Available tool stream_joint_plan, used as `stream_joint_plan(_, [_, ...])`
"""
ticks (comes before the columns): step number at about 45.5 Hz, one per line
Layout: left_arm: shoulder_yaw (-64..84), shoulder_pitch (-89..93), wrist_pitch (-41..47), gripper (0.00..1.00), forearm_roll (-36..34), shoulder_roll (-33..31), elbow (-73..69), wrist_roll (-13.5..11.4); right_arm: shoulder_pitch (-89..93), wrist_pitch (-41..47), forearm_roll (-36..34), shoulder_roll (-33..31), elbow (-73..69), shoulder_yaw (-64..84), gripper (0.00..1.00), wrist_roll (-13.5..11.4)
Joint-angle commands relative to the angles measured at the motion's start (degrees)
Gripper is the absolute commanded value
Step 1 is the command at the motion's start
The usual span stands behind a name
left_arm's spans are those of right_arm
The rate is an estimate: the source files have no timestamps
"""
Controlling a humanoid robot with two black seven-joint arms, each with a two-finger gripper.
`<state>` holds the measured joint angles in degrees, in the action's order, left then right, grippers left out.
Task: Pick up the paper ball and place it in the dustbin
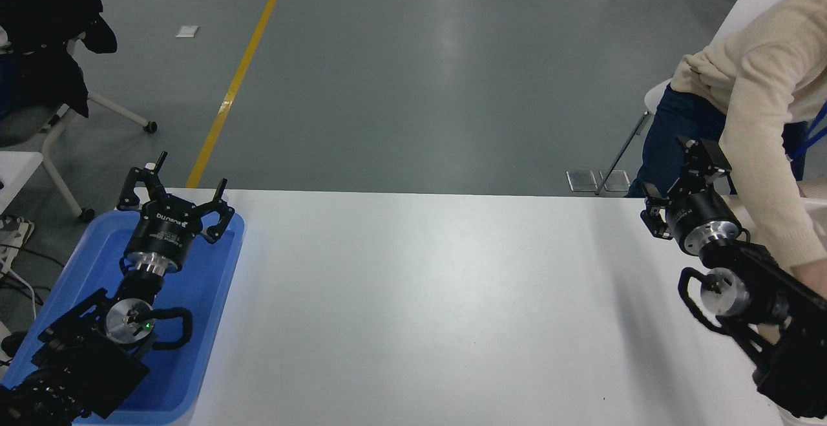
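Head view: right gripper (683,177) raised over table's far right corner, fingers spread, nothing between them. Paper ball not visible anywhere; dustbin hidden behind right arm and person's sleeve (762,154). Left gripper (174,196) parked over blue tray (213,322), fingers spread. Step, judged: search/approach; next move needs ball located first.

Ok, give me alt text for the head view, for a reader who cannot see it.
A black right gripper reaches in from the right edge over the far right corner of a white table, beside a person's cream sleeve. The black left gripper, fingers open, is parked over a flat blue plastic tray at the left; no paper ball shows.
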<state>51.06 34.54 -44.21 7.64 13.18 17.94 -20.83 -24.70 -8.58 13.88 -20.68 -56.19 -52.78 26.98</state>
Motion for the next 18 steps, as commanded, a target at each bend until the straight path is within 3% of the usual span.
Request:
stream_joint_plan(1, [0.0, 0.0, 0.0, 1.00, 0.0, 0.0, 0.0, 0.0, 1.1, -0.2, -1.1, 4.1, -0.2, 0.0, 1.00, 5.3])
stream_joint_plan(18, [0.0, 0.0, 0.0, 1.00, 0.0, 0.0, 0.0, 0.0, 2.4, 0.1, -1.1, 4.0, -0.8, 0.1, 1.00, 5.4])
